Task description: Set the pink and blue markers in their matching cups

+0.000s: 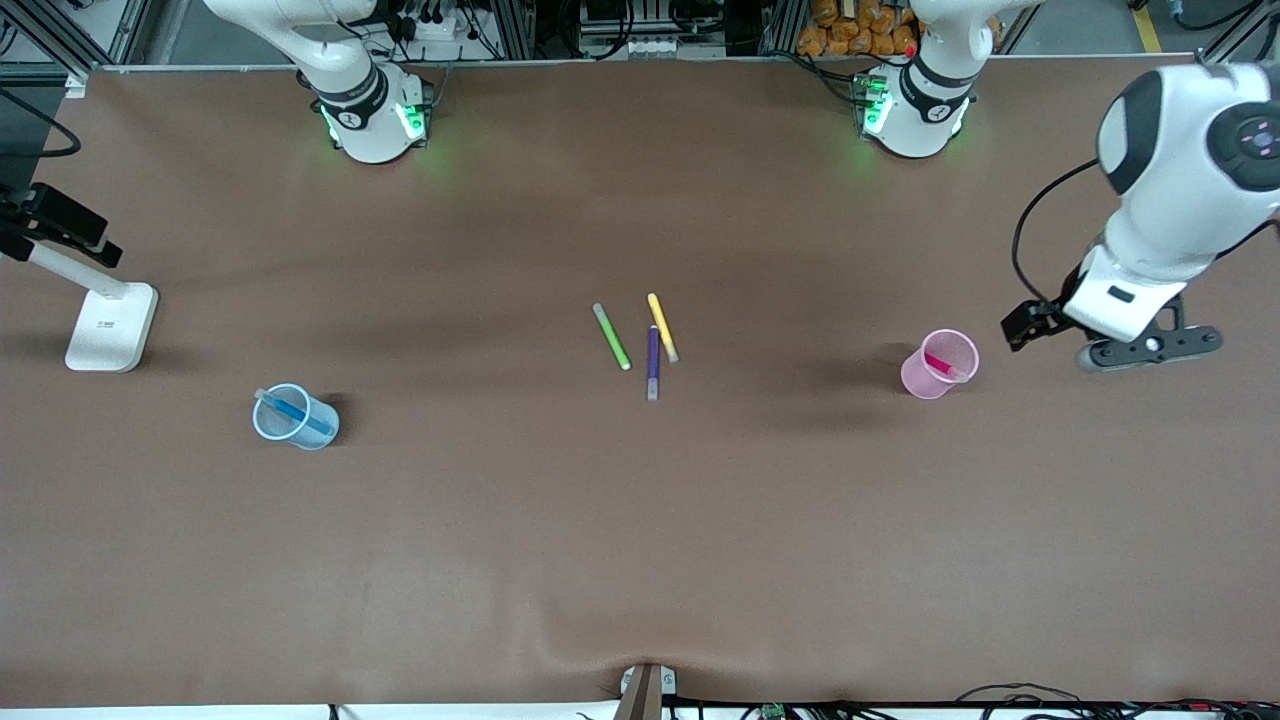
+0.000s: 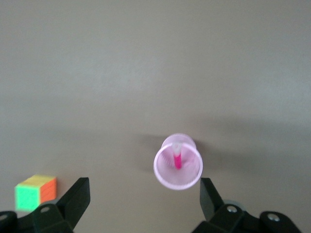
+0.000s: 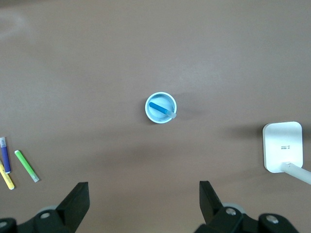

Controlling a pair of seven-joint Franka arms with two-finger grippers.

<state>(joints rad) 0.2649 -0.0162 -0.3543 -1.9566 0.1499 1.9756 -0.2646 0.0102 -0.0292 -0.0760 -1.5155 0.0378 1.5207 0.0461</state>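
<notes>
The pink marker (image 1: 939,364) stands inside the pale pink cup (image 1: 940,364) toward the left arm's end of the table. My left gripper (image 1: 1150,345) hangs in the air beside that cup, open and empty. In the left wrist view its fingers (image 2: 73,199) are spread wide, with the pink cup (image 2: 178,168) and the pink marker (image 2: 178,158) below. The blue marker (image 1: 295,411) leans inside the pale blue cup (image 1: 293,417) toward the right arm's end. My right gripper (image 3: 144,204) is open and empty, high over the table, looking down on the blue cup (image 3: 161,108) and the blue marker (image 3: 162,109). It is at the left edge of the front view.
A green pen (image 1: 611,337), a yellow pen (image 1: 662,327) and a dark purple pen (image 1: 653,362) lie at the table's middle. A white camera stand (image 1: 112,325) sits at the right arm's end. A coloured cube (image 2: 35,192) lies near the pink cup in the left wrist view.
</notes>
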